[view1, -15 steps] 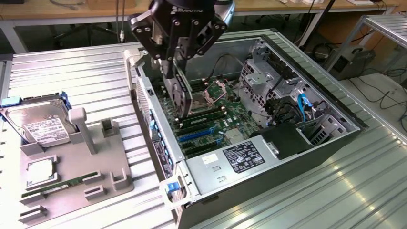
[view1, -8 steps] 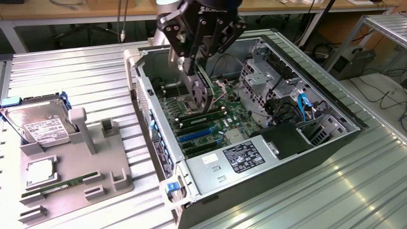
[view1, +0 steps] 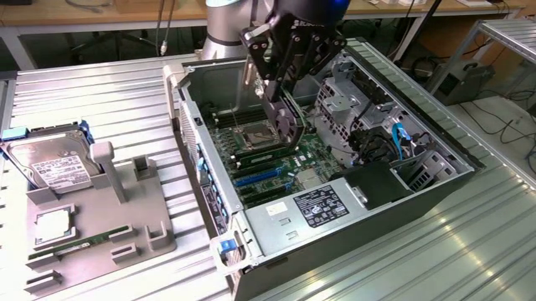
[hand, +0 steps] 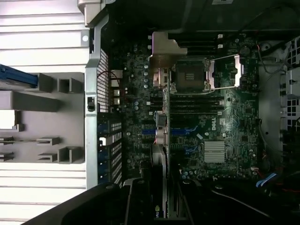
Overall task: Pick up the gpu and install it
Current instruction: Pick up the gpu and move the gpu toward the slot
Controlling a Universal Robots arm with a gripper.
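My gripper (view1: 283, 88) hangs above the open computer case (view1: 418, 188), shut on the gpu (view1: 285, 125). The gpu stands on edge, a dark card with its silver end bracket (view1: 248, 88) toward the case's rear wall. It hovers well above the motherboard (view1: 277, 163), over the area between the CPU socket (view1: 251, 135) and the blue expansion slots (view1: 255, 177). In the wrist view the gpu (hand: 159, 140) appears edge-on as a narrow strip running out from my gripper (hand: 158, 211), with its bracket (hand: 164, 49) blurred at the far end, above the blue slots (hand: 180, 132).
On the exterior view's left a grey fixture tray (view1: 150, 219) holds a hard drive (view1: 54, 166), a CPU (view1: 52, 226) and a memory stick (view1: 80, 243). Drive cages and cables (view1: 393, 141) crowd the case's other side. Ribbed metal table all around.
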